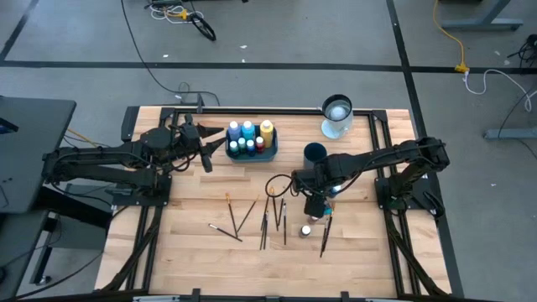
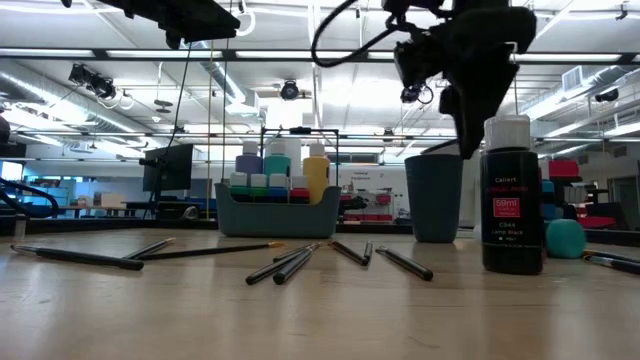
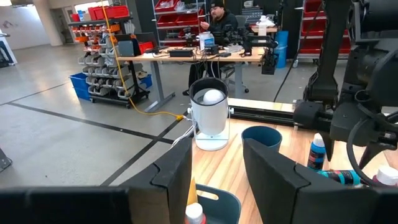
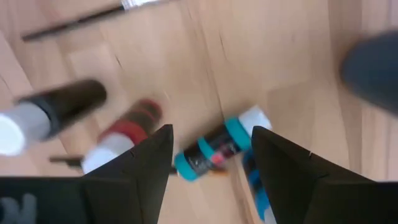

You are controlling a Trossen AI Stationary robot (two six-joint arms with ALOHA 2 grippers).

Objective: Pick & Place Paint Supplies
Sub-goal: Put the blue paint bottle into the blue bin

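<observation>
A teal-banded bottle point(image 4: 214, 149) lies on its side on the wood table point(image 1: 185, 243), right under the right gripper point(image 4: 211, 163), whose fingers stand apart with nothing between them; it looks light, rigid and smooth plastic, likely to roll, so I would grip across the round body. Brushes point(image 1: 267, 220) lie scattered beside it, thin and stiff. The left gripper point(image 3: 216, 171) hangs apart and empty over the tray point(image 1: 270, 153).
</observation>
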